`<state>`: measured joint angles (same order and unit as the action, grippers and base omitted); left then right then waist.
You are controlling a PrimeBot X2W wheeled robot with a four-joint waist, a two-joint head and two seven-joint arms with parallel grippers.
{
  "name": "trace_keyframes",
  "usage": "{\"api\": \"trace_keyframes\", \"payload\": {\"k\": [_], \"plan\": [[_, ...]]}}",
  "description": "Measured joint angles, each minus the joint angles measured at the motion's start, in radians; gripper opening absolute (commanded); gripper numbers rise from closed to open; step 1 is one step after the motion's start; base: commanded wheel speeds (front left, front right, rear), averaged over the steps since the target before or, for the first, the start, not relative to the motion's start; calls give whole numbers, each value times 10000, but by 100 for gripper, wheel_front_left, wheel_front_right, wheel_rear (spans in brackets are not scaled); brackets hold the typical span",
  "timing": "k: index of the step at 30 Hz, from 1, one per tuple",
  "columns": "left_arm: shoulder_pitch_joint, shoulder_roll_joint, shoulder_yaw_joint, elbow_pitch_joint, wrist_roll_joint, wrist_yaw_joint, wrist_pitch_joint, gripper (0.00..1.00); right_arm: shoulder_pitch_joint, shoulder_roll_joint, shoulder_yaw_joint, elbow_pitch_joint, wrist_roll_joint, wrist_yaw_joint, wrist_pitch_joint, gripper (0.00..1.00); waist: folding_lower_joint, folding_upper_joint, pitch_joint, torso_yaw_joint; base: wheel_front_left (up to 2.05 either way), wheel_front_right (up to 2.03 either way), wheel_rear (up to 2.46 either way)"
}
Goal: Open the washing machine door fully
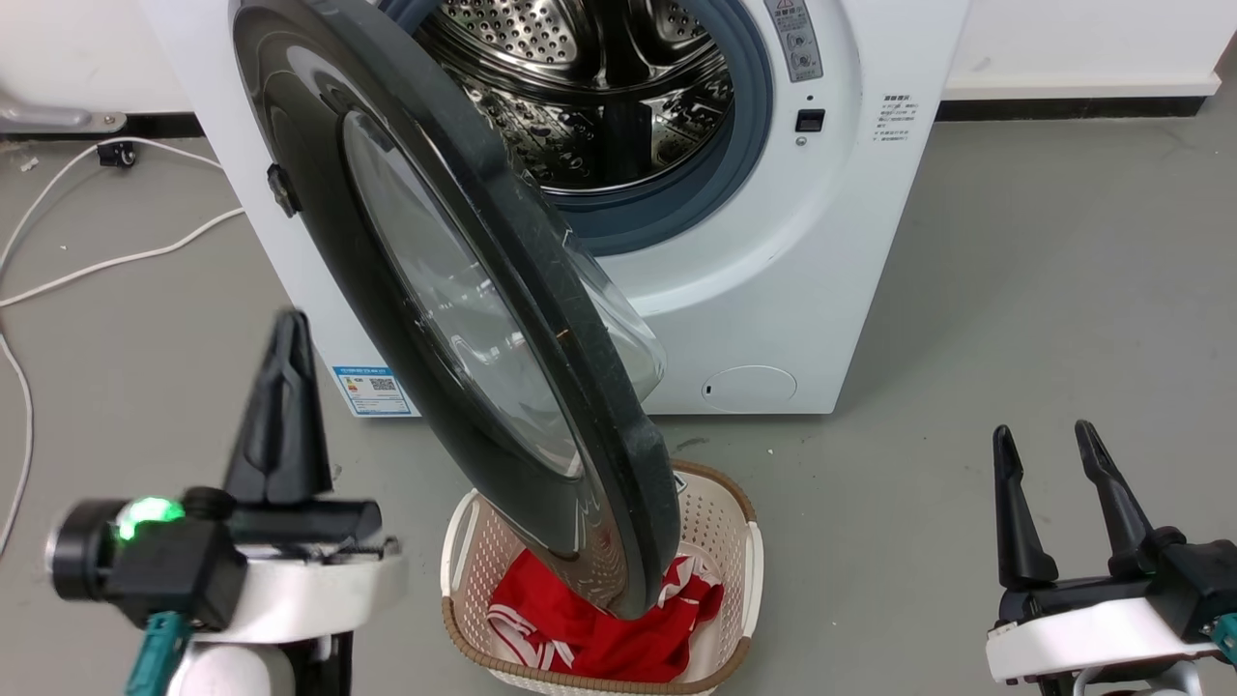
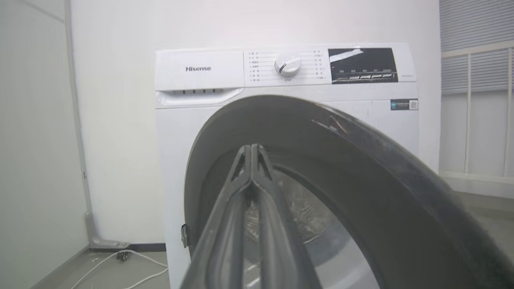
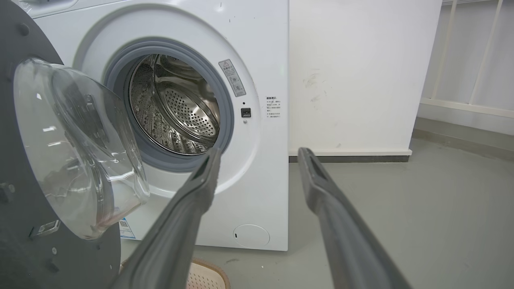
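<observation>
Washing machine door (image 1: 454, 309) upright, half-open, free edge outward over the basket (image 1: 462, 551).

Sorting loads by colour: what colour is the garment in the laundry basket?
Red with white stripes; the garment shows best in the head view.

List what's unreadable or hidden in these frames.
- Head view: the washing machine door covers part of the basket and the red cloth.
- Head view: blue label, text too small.
- Left wrist view: the left tool blocks part of the washing machine door; contact unclear.
- Right wrist view: basket cut off by the bottom edge.
</observation>
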<state>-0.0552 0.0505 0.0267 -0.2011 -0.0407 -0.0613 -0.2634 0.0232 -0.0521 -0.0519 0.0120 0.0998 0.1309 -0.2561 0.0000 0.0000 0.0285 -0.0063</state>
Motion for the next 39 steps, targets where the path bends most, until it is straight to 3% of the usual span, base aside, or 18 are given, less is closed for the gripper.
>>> {"api": "trace_keyframes", "payload": {"k": [8, 16, 25, 32, 39], "plan": [[-1068, 2, -648, -2654, 253, 82, -4, 0, -39, 2, -10, 21, 50, 2, -29, 100, 0, 0, 124, 26, 0, 0, 0], [-1893, 0, -3072, -3595, -127, -320, -10, 0, -226, 2, 10, 94, 71, 0, -33, 100, 0, 0, 162, -44, 0, 0, 0], [-1179, 226, -5981, -1641, -1482, -637, 217, 0, -210, 2, 4, 180, 171, 0, -44, 100, 0, 0, 73, -167, 0, 0, 0], [-2, 727, -6266, 127, -2447, -608, 1427, 0, -123, 4, 77, 261, 267, 2, -44, 100, 0, 0, 23, -195, 0, 0, 0], [-354, 585, -6278, 1287, -2424, -518, 1164, 0, -150, 4, 113, 274, 299, 0, -10, 100, 0, 0, 166, -208, 0, 0, 0]]}}
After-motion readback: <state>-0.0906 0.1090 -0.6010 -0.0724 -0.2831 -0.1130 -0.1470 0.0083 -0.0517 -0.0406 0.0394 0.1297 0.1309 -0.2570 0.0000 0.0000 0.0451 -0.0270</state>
